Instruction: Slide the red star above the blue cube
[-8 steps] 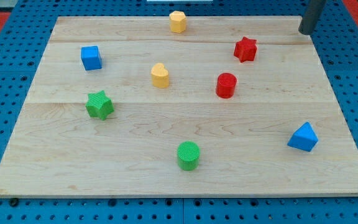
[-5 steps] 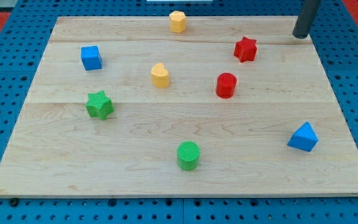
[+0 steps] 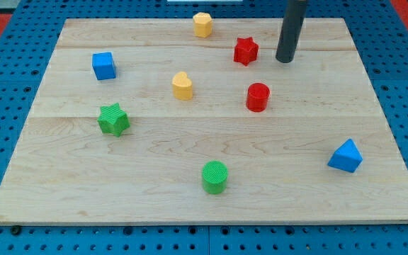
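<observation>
My tip [image 3: 284, 61] is sitting in the upper right of the frame, just to the right of the red star [image 3: 246, 51], not quite touching it. The blue cube [image 3: 103, 65] is waiting far off at the upper left (1 long push leftward looks needed). There is no hand to open or close, only a plain rod holding nothing.

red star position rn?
The red star is upper centre-right on the board, just left of my tip, right and below the top yellow block, above the red cylinder.
</observation>
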Action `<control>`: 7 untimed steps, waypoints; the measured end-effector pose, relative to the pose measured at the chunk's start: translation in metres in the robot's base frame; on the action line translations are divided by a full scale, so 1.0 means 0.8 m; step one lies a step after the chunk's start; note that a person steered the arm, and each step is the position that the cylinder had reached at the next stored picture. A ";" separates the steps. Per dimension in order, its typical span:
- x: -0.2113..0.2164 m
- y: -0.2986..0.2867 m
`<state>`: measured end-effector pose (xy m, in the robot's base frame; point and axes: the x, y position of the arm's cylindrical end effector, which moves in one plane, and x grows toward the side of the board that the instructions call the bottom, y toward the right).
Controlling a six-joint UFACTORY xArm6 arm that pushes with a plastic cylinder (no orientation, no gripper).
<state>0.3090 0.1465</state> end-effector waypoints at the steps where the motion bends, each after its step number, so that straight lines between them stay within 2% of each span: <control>1: -0.022 -0.002; 2: -0.037 -0.032; 3: -0.011 -0.087; 4: -0.010 -0.161; 6: 0.050 -0.204; 7: 0.027 -0.217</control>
<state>0.3309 -0.0271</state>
